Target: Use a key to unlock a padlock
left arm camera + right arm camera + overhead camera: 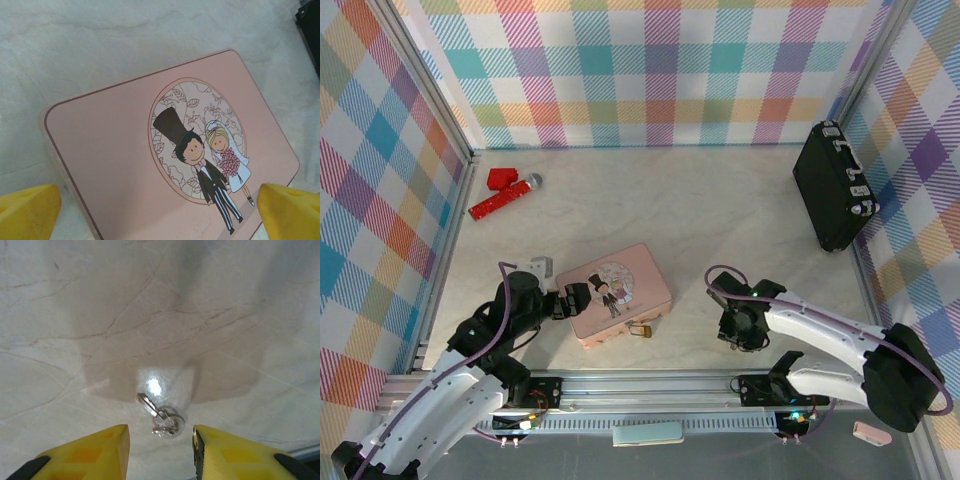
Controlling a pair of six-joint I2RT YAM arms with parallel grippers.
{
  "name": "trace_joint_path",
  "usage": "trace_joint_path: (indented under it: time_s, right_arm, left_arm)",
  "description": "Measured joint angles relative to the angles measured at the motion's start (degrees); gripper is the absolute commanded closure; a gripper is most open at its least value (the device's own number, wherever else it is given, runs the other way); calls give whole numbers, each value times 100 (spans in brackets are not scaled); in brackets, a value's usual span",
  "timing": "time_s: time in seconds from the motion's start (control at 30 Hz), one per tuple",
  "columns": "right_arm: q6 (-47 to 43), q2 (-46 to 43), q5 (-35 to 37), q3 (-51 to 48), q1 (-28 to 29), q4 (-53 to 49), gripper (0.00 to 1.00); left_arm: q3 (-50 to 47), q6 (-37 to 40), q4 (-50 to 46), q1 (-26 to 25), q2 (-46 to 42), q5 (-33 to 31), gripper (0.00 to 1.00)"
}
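The tiny brass padlock (640,329) hangs at the front edge of the pink tin (616,293), whose lid with a bride-and-groom picture (200,150) fills most of the left wrist view. My left gripper (567,302) is open at the tin's left end, its yellow fingertips (30,210) wide apart on either side of the lid. The small grey key (161,415) lies flat on the marble table on a ring. My right gripper (161,452) hovers low over it, open, with the key lying just ahead of the gap between the two yellow fingers.
A black case (832,186) stands at the back right against the wall. Red items and a grey-headed microphone (506,193) lie at the back left. A small white camera mount sits on the left gripper. Checked walls enclose the table.
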Motion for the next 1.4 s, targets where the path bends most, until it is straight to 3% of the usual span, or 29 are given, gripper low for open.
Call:
trace_joint_path:
  time_s: [0.33, 0.53, 0.67, 1.4]
  right_arm:
    - [284, 501, 146, 9, 243, 55, 64]
    - [367, 800, 164, 70, 306, 116, 72]
    - [431, 813, 168, 85, 352, 146, 78]
    - [446, 728, 232, 87, 579, 138, 87]
  left_arm:
    - [-2, 15, 61, 0, 26, -46, 0]
    - [-4, 15, 85, 0, 50, -63, 0]
    - [-9, 15, 166, 0, 50, -87, 0]
    - [-9, -17, 39, 0, 87, -385, 0]
